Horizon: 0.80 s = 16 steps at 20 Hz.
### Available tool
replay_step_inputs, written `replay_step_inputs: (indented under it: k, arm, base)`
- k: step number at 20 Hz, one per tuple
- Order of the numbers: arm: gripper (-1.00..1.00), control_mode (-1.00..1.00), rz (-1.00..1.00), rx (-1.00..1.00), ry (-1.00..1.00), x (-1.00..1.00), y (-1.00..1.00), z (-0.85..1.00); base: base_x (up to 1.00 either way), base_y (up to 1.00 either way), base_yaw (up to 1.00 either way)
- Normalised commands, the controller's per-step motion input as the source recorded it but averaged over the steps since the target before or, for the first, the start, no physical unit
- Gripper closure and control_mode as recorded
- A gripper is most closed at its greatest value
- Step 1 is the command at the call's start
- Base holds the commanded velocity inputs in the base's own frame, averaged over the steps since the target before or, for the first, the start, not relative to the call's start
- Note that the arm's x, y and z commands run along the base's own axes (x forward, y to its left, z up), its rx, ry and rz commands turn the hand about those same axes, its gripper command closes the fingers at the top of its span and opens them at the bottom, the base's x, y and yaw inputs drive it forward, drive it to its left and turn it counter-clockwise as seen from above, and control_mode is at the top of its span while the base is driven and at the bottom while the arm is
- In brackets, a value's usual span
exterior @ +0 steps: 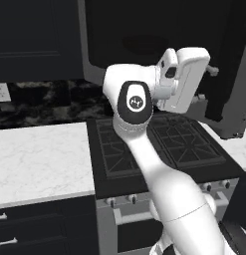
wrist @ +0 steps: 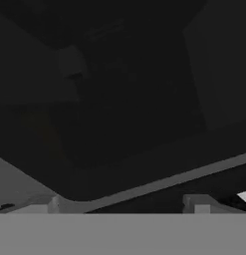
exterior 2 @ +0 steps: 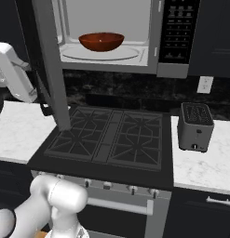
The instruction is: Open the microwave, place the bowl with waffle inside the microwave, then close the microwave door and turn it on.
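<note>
Bowl (exterior 2: 101, 41) sat in microwave (exterior 2: 135, 35), gripper (wrist: 122, 206) fingers spread w/ nothing held behind open door (exterior 2: 53, 69); off-center push could slip past door edge.

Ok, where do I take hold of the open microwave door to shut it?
Grip the grey-framed, dark-glass microwave door at its free vertical edge, farthest from the hinge. It stands swung wide over the black stove, outer face leftward, so probably come from its left, where the open hand is.

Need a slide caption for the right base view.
Bowl sits inside the microwave, door open above the stove.
</note>
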Motion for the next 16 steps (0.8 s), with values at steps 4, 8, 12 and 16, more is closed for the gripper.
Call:
replay_step_inputs:
  k: [4,8,12,16]
  arm:
    - [-1.00,-1.00,0.35,0.26,0.01,0.00,-0.76,0.00]
    - [-1.00,-1.00,0.48,0.24,0.05,0.06,-0.78,0.00]
    - [-1.00,-1.00,0.55,0.18,0.01,0.17,-0.73,0.00]
    - [-1.00,-1.00,0.58,0.15,0.00,0.18,-0.61,0.00]
  base:
    - [0.00,0.00,0.00]
    - [0.00,0.00,0.00]
    - [0.00,0.00,0.00]
    - [0.00,0.00,0.00]
